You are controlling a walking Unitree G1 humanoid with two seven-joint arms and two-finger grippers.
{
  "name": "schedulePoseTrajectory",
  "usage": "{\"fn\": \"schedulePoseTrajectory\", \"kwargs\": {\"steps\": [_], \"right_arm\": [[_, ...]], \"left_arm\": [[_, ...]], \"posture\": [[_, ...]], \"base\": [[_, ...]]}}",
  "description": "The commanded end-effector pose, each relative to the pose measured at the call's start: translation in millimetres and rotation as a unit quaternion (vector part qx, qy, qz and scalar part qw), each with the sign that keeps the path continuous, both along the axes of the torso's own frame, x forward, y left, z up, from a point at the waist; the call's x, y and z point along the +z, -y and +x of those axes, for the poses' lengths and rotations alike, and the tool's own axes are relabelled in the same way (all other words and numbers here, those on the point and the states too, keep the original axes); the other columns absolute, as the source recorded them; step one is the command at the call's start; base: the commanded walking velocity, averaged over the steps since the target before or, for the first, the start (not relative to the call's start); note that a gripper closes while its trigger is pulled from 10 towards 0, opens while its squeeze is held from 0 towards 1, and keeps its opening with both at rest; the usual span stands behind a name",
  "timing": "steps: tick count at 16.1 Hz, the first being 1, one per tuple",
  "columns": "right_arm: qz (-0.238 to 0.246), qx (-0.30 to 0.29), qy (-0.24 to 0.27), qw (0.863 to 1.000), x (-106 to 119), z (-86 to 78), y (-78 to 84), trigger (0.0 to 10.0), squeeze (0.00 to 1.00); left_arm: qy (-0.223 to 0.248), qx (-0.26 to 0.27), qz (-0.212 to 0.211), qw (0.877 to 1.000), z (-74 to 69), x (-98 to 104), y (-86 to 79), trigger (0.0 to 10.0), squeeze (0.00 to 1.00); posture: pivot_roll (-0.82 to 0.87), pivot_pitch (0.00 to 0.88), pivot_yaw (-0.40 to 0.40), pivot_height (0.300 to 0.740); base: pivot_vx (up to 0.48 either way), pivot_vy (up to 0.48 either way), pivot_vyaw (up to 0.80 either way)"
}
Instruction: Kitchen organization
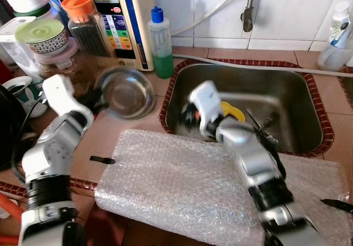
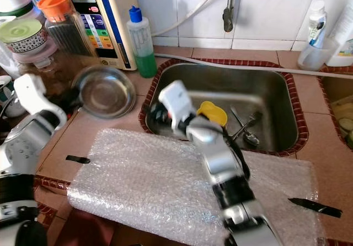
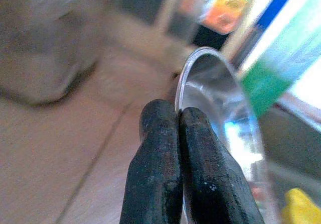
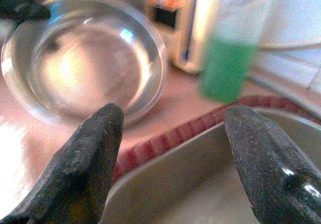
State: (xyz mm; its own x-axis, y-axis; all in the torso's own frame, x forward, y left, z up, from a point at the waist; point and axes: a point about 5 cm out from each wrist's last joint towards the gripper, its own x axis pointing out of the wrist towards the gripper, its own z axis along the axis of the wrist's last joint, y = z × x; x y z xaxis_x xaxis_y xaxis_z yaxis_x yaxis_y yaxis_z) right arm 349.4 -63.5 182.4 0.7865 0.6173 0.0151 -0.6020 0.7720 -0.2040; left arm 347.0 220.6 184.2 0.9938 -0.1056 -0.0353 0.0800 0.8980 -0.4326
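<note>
Steel bowl [image 1: 124, 92] held tilted above the counter [image 1: 124, 133] left of the sink [image 1: 295, 100], its rim pinched by the left gripper [image 3: 180, 133]; right gripper [image 4: 170, 148] gapes near it. Advice: keep the pinch firm, lower it slowly.

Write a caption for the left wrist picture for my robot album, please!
Left tool shut on the rim of a shiny steel bowl, a green soap bottle blurry behind it.
</note>
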Motion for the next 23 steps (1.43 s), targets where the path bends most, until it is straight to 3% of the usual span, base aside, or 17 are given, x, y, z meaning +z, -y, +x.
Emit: {"fn": "schedulePoseTrajectory", "kwargs": {"steps": [1, 4, 10, 17, 18, 20, 23], "right_arm": [[0.026, -0.024, 0.0, 0.999, 5, 5.5, 2.6, 10.0, 0.0], [0.097, -0.057, -0.014, 0.994, 21, 20.4, -9.3, 10.0, 0.0], [0.145, -0.058, -0.059, 0.986, 25, 29.8, -30.7, 10.0, 0.0], [0.172, -0.107, -0.101, 0.974, 24, 43.5, -26.8, 10.0, 0.0], [0.177, -0.105, -0.104, 0.973, 24, 44.1, -26.9, 5.1, 0.0], [0.187, -0.099, -0.107, 0.972, 27, 44.6, -27.7, 0.0, 0.0], [0.189, -0.086, -0.108, 0.972, 28, 42.7, -29.5, 0.0, 0.0]], "left_arm": [[0.018, -0.004, 0.007, 1.0, -2.1, 3, 0.8, 0.0, 0.0], [0.048, -0.029, 0.0, 0.998, -0.6, 8, 14.2, 0.0, 0.0], [0.093, -0.06, -0.016, 0.994, 0.1, 18, 28.9, 0.0, 0.0], [0.158, -0.114, -0.047, 0.98, -8.4, 36, 42.6, 0.0, 0.0], [0.162, -0.125, -0.05, 0.977, -10.2, 36, 45.4, 0.0, 0.0], [0.164, -0.148, -0.051, 0.974, -13.4, 35, 50.3, 0.0, 0.0], [0.166, -0.181, -0.043, 0.968, -18.0, 33, 58.9, 0.0, 0.0]], "posture": [[-0.13, 0.08, 0.124, 0.74], [-0.14, 0.078, 0.126, 0.74], [-0.13, 0.073, 0.118, 0.74], [-0.12, 0.074, 0.113, 0.74], [-0.12, 0.074, 0.113, 0.74], [-0.12, 0.073, 0.111, 0.74], [-0.13, 0.072, 0.11, 0.74]], "base": [[0.0, 0.0, 0.0], [0.0, 0.0, 0.0], [0.0, 0.0, 0.0], [0.0, 0.0, 0.0], [0.0, 0.0, 0.0], [0.0, 0.0, 0.0], [0.0, 0.0, 0.0]]}}
